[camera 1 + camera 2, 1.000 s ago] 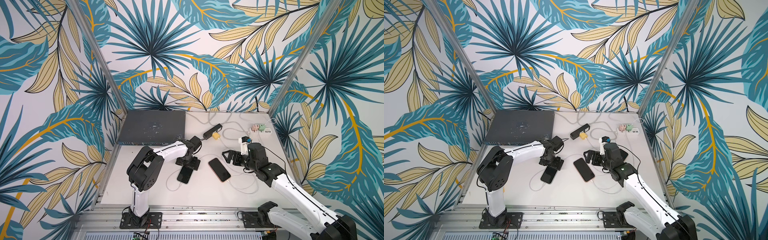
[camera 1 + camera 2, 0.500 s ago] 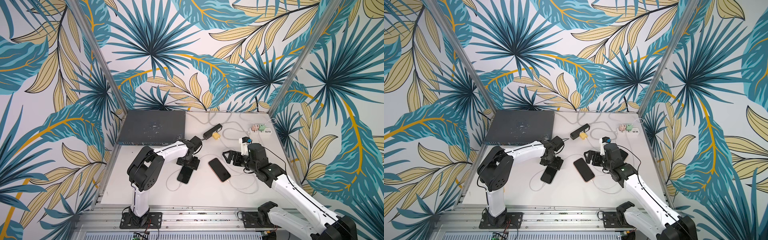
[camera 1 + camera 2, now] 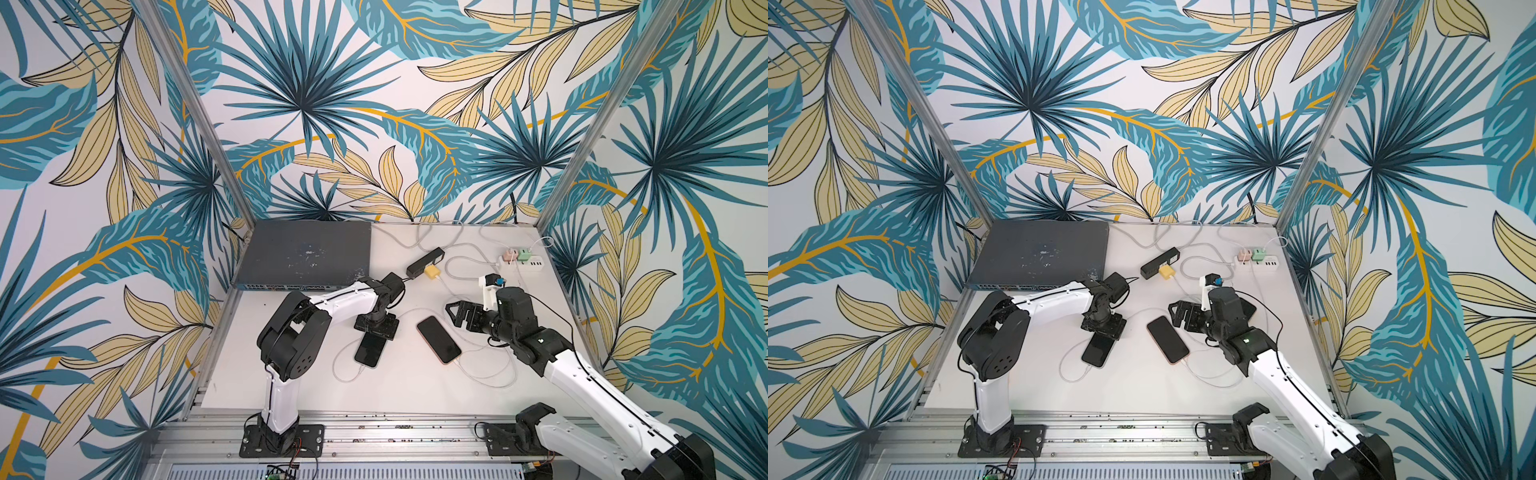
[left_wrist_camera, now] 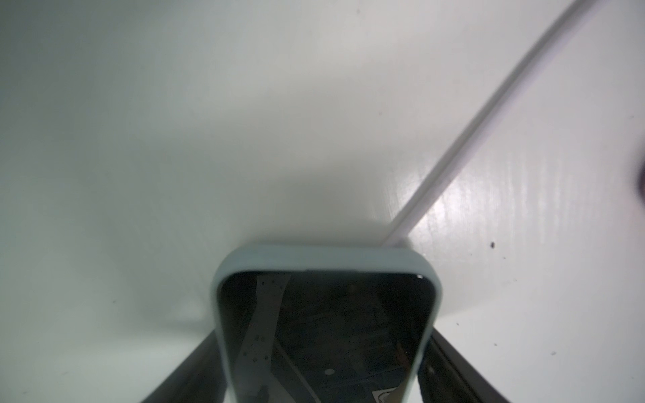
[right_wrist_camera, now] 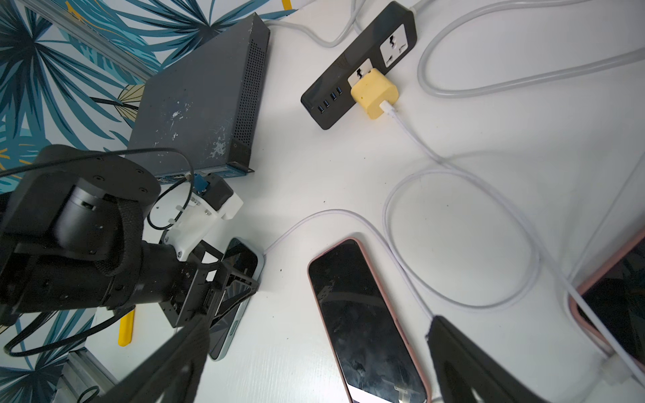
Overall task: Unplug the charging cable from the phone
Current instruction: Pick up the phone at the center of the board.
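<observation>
Left wrist view: my left claw (image 4: pixel 321 349) straddles the grey-blue phone (image 4: pixel 324 324), which lies flat on the tabletop (image 4: pixel 139 139). The fingers (image 4: pixel 195 377) sit right at its sides, but I can't tell if they're actually pinching. The white cable (image 4: pixel 473 139) slips behind the phone's corner, plug hidden. Further back, my right claw (image 3: pixel 454 314) hangs wide open and empty just beyond the pink phone (image 3: pixel 438 338). Another phone (image 5: pixel 621 296) is cut off at the frame edge.
</observation>
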Tool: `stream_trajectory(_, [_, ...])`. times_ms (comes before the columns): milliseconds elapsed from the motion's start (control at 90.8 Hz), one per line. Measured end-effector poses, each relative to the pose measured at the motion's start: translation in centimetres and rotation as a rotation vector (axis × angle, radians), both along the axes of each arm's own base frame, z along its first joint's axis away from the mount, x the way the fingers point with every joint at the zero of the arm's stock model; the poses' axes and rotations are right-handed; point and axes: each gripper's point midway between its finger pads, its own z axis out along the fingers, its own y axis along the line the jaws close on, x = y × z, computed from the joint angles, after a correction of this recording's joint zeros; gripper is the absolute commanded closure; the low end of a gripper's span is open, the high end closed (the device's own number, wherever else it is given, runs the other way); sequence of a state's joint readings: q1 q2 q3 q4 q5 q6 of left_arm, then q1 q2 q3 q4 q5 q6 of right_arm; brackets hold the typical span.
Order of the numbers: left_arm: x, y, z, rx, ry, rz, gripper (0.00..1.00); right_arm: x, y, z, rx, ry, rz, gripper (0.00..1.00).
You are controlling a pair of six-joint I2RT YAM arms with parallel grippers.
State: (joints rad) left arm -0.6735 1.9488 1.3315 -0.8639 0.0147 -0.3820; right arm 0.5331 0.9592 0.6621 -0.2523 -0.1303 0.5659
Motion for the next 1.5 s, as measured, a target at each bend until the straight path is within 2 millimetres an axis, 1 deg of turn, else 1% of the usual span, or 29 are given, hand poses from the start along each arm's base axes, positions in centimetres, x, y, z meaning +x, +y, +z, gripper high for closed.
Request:
stream_trajectory(99, [0.1, 0.0, 0.2, 0.003, 0.000, 0.000, 0.25, -0.1, 0.0, -0.2, -0.002, 0.003, 0.000, 0.01])
stream_trajectory(209, [0.6, -0.3, 0.8, 0.001, -0.013, 0.000, 0.25, -0.1, -0.1, -0.3, -0.003, 0.006, 0.000, 0.01])
stream_trajectory(507, [1.9, -1.2, 3.5, -0.016, -0.044, -0.018, 0.27, -0.3, 0.0, -0.7, 0.011, 0.017, 0.001, 0.01])
stream_trajectory(650, [2.1, -1.3, 4.8, -0.012, -0.045, -0.026, 0.27, -0.6, 0.8, -0.7, 0.039, 0.023, 0.027, 0.07])
stream_trajectory(793, [2.6, -1.7, 6.4, -0.020, -0.057, -0.034, 0.27, -1.3, 2.6, -1.2, 0.086, 0.032, 0.084, 0.11])
stream_trajectory(914, [3.1, -2.2, 8.2, -0.035, -0.076, -0.038, 0.28, -2.2, 4.3, -1.8, 0.120, 0.046, 0.139, 0.11])
stream_trajectory(1002, [3.7, -2.6, 9.5, -0.051, -0.097, -0.040, 0.28, -2.6, 5.8, -1.8, 0.141, 0.047, 0.179, 0.11])
stream_trajectory(1113, [4.0, -2.9, 10.7, -0.063, -0.113, -0.040, 0.28, -3.2, 7.6, -1.7, 0.170, 0.040, 0.228, 0.11])
stream_trajectory(1278, [4.6, -3.3, 12.0, -0.078, -0.132, -0.040, 0.28, -4.3, 10.2, -1.5, 0.240, 0.017, 0.290, 0.11])
stream_trajectory(1377, [4.9, -3.6, 12.5, -0.086, -0.141, -0.040, 0.28, -5.2, 12.0, -2.2, 0.267, 0.030, 0.331, 0.13])
stream_trajectory(1498, [5.2, -3.9, 12.7, -0.089, -0.143, -0.039, 0.28, -6.0, 14.1, -3.1, 0.306, 0.050, 0.367, 0.17])
